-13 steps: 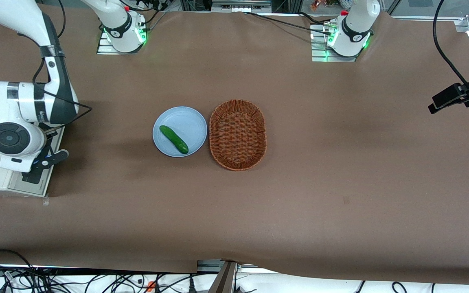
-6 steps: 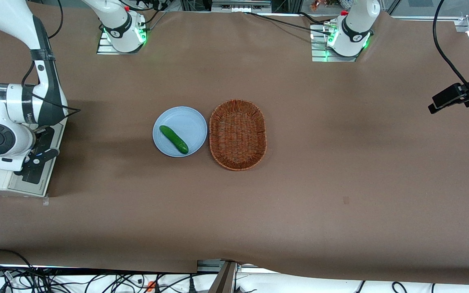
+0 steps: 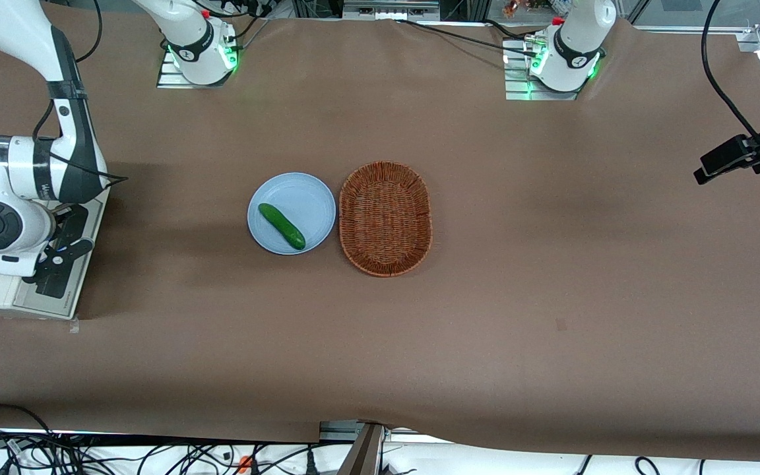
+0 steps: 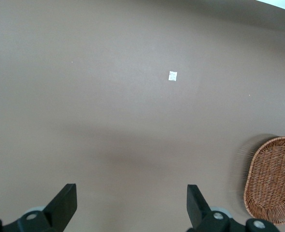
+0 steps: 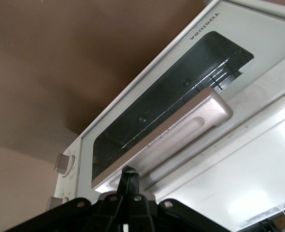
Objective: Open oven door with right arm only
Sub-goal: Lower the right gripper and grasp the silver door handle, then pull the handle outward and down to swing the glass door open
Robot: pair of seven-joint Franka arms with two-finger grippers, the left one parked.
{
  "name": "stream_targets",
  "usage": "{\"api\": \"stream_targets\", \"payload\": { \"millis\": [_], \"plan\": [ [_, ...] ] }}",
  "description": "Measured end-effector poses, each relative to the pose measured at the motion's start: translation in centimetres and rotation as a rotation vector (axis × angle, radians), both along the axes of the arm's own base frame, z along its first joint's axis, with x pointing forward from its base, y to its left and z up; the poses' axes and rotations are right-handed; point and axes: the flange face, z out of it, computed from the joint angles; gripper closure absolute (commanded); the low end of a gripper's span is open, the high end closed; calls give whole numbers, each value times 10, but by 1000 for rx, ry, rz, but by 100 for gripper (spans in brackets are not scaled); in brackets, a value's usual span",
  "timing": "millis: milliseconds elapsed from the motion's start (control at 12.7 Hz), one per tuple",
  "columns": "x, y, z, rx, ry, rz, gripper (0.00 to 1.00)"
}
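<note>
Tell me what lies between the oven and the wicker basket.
In the front view, only the blue plate holding a cucumber; the gripper sits at the oven door.

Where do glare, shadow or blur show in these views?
Right wrist view: the toaster oven's white top glares bright, the oven door window stays dark, and the tool at its handle looks soft. Front view: soft arm shadow on the brown cloth beside the plate. Left wrist view: a soft shadow beside the wicker basket.
</note>
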Motion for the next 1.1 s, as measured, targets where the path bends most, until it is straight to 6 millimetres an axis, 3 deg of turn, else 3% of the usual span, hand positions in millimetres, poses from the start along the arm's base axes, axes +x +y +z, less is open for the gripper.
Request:
{"api": "stream_targets", "payload": {
  "millis": [551, 1102],
  "plan": [
    [2, 4, -1, 6, -20, 10, 100],
    [6, 39, -12, 60, -69, -32, 100]
  ]
}}
